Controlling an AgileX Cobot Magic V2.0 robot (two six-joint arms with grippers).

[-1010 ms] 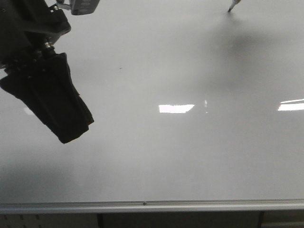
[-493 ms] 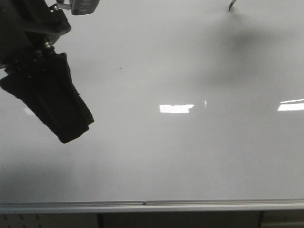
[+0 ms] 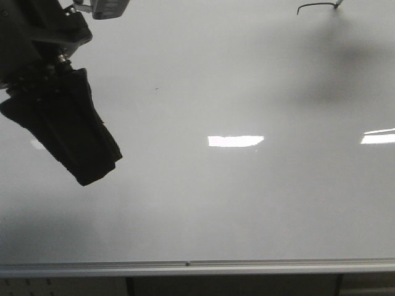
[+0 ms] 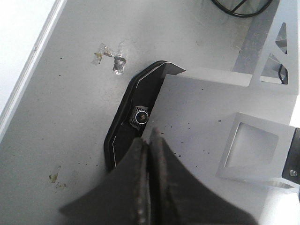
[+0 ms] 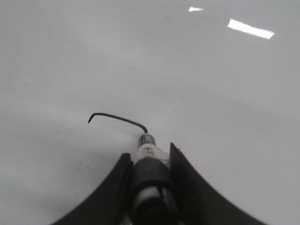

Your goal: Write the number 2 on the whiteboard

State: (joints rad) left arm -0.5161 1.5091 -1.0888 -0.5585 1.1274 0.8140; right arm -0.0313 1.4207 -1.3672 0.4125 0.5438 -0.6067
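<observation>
1. The whiteboard (image 3: 234, 203) fills the front view, glossy grey-white, with its silver rail (image 3: 197, 267) along the lower edge and bright rectangular reflections (image 3: 236, 140) near the middle and at the right edge.
2. The number 2 (image 3: 316, 7) is only begun: a thin dark curved stroke with a small hook at one end sits at the top right of the board, partly cut by the frame edge.
3. In the right wrist view the same stroke (image 5: 117, 119) runs up to the tip of the marker (image 5: 147, 161), which touches the board.
4. The right gripper (image 5: 147, 161) has its jaws clamped on the marker's barrel, one on each side.
5. The left gripper (image 3: 92, 169) hangs dark at the left of the front view, over the board; whether it touches the surface cannot be told.
6. In the left wrist view the left gripper's jaws (image 4: 149, 154) are pressed together with nothing between them.
7. A tiny dark speck (image 3: 156, 89) lies on the board, well apart from the stroke.
</observation>
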